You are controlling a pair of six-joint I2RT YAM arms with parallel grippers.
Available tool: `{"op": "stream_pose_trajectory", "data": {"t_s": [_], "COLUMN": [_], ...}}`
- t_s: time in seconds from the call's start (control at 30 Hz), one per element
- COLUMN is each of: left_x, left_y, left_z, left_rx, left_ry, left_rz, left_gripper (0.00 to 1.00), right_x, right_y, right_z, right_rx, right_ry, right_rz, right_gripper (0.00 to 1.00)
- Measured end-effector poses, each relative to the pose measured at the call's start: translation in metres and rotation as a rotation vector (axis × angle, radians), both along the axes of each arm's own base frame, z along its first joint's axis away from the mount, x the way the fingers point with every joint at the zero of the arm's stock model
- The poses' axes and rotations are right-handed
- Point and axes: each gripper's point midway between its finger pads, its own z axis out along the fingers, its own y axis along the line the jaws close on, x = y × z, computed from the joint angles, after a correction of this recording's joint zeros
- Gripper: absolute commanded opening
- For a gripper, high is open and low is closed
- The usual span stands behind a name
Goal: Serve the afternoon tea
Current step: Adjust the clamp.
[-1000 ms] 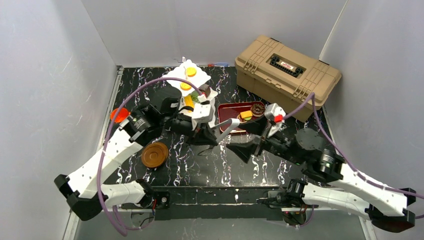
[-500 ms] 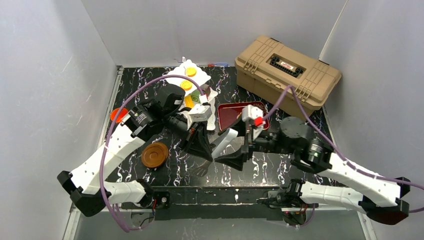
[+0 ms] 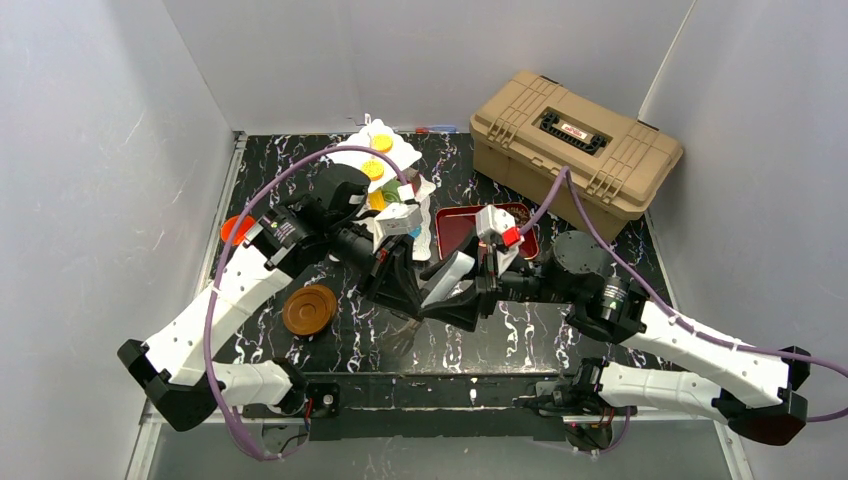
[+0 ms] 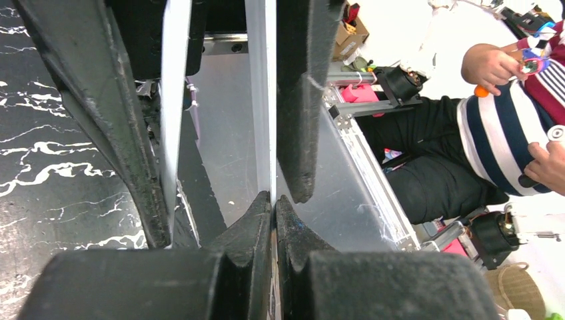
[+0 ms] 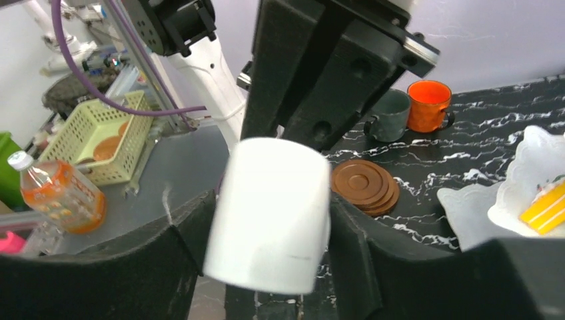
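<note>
Tongs handover over mid-bench: left gripper clamped on metal tongs. Right gripper straddles them, jaws apart; contact unclear. Seat right grip squarely before left lets go.

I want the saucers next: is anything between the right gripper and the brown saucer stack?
Not directly. The left gripper, shut on the metal tongs, shows above the saucer stack in the right wrist view. The tongs' end also sits between the right jaws.
</note>
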Motion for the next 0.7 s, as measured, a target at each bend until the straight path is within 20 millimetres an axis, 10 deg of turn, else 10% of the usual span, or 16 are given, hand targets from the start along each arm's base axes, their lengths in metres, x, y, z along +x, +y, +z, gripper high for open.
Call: {"op": "stream_pose_trajectory", "data": {"t_s": [0.23, 0.4, 0.57, 0.7], "left_x": [0.007, 0.026, 0.054, 0.077], "left_y": [0.001, -0.002, -0.003, 0.005], "left_z": [0.001, -0.003, -0.012, -0.014], "left_rx": [0.003, 0.02, 0.074, 0.078], "left_ry": [0.009, -0.062, -0.191, -0.328], "left_rz": [0.026, 0.111, 0.274, 0.443], "left_gripper": [0.01, 0.28, 0.96, 0.98], "right_x": [0.008, 0.018, 0.056, 0.09], "right_y": [-0.001, -0.004, -0.014, -0.024], "right_z": [-0.001, -0.003, -0.02, -0.041], "right_rx": [0.012, 0.007, -0.051, -0.125], "right_ry": [0.049, 0.079, 0.108, 0.106], "right_rz": [-0.053, -0.128, -0.35, -0.546], "right_gripper": [0.37, 0.19, 0.18, 0.13]}}
